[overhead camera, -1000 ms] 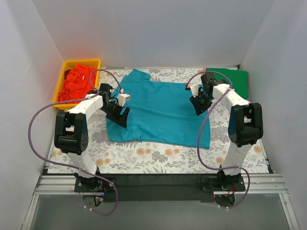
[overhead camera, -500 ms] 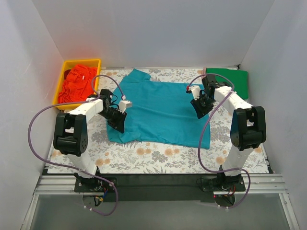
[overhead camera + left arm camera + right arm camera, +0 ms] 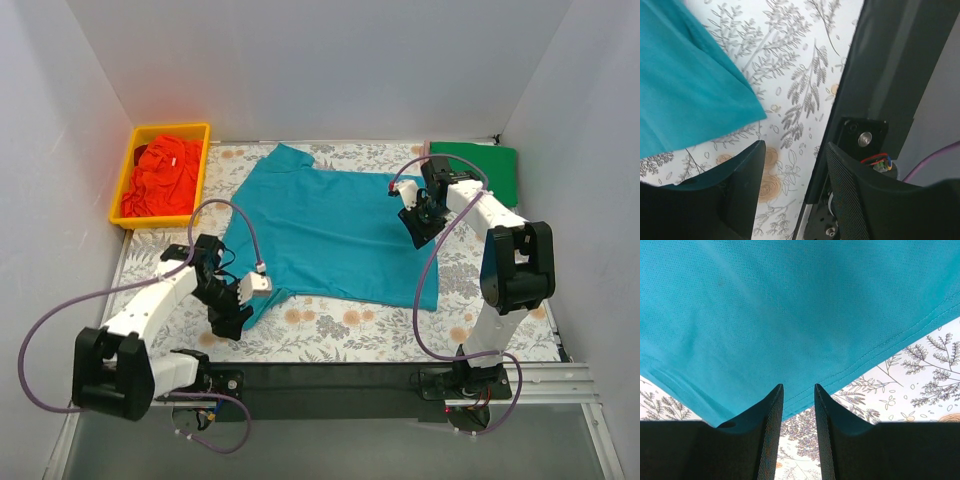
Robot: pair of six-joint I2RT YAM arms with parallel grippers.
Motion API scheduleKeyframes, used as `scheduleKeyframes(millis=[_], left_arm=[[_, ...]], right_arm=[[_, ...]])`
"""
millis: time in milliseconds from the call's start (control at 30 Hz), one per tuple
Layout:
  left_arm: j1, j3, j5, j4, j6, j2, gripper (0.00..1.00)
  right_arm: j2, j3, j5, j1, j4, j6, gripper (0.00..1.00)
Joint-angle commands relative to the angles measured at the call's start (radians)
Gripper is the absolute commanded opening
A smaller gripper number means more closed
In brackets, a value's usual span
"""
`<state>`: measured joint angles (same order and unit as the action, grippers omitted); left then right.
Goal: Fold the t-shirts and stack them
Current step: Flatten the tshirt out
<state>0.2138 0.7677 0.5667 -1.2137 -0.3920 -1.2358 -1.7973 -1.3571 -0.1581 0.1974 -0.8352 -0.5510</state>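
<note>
So the big teal-blue cotton t-shirt (image 3: 335, 235) was spread flat on the grey floral-printed sheet (image 3: 340, 325) covering the desk, in between the two arms.

The left gripper (image 3: 228, 320) was down low over the sheet, with the shirt's near-left corner just beside it on its far side. In the wrist view its jaws were released and apart, with only floral print in the gap. There was a sliver of teal by the outside of one finger (image 3: 742, 185), but I couldn't tell if it was touching. A black strip (image 3: 890, 75) ran along the other side of the gripper.

The right gripper (image 3: 415, 228) sat at the shirt's right-hand edge. From its own camera, the stitched hem ran diagonally right under the fingertips. The jaws stood a narrow way apart, the cloth below looked flat, and nothing looked clenched.

Beyond the right gripper, at the far right corner, a bright green shirt (image 3: 480, 170) lay folded. Way off past the left gripper, at the far left, a crumpled orange-red shirt (image 3: 165, 175) sat inside a yellow plastic bin (image 3: 123, 190).
</note>
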Motion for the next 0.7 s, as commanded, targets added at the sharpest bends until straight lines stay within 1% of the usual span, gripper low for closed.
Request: scheduleKeyframes(millis=[0,67,100,167,200,233,267,300,333,367,433,533,600,667], left_arm=[[0.007,-0.024,-0.036,-0.040,-0.151,0.140,0.51],[0.007,0.008,0.002,0.009,-0.070,0.125,0.50],[0.006,0.062,0.018,0.020,0.005,0.102,0.50],[0.006,0.108,0.059,0.094,0.102,0.038,0.49],[0.006,0.151,0.068,0.124,0.196,-0.028,0.49],[0.006,0.163,0.073,0.210,0.250,-0.054,0.49],[0.010,0.174,0.053,0.261,0.316,-0.079,0.48],[0.012,0.185,0.038,0.360,0.370,-0.121,0.46],[0.013,0.186,0.018,0.403,0.457,-0.138,0.45],[0.021,0.188,-0.043,0.442,0.488,-0.161,0.45],[0.045,0.194,-0.091,0.492,0.509,-0.221,0.40],[0.088,0.161,-0.171,0.548,0.516,-0.249,0.38],[0.154,0.131,-0.223,0.571,0.521,-0.246,0.37],[0.227,0.107,-0.216,0.568,0.522,-0.235,0.36]], right_arm=[[0.018,-0.014,0.005,0.002,-0.021,-0.013,0.38],[0.015,-0.010,-0.001,0.002,-0.022,-0.013,0.38],[0.015,-0.010,-0.003,0.004,-0.022,-0.012,0.38],[0.012,-0.005,-0.014,0.002,-0.022,-0.007,0.38],[0.010,-0.004,-0.020,0.002,-0.022,-0.004,0.38],[0.007,-0.002,-0.023,0.004,-0.022,-0.001,0.38],[0.007,0.001,-0.027,0.004,-0.024,0.003,0.38],[0.010,0.004,-0.034,0.002,-0.024,0.006,0.37],[0.015,0.007,-0.035,0.004,-0.024,0.006,0.37],[0.018,0.019,-0.035,0.004,-0.024,0.006,0.37],[0.032,0.030,-0.034,0.004,-0.022,0.006,0.37],[0.038,0.042,-0.034,0.002,-0.021,0.005,0.37],[0.035,0.039,-0.037,0.004,-0.021,0.005,0.37],[0.032,0.038,-0.043,0.004,-0.021,0.008,0.37]])
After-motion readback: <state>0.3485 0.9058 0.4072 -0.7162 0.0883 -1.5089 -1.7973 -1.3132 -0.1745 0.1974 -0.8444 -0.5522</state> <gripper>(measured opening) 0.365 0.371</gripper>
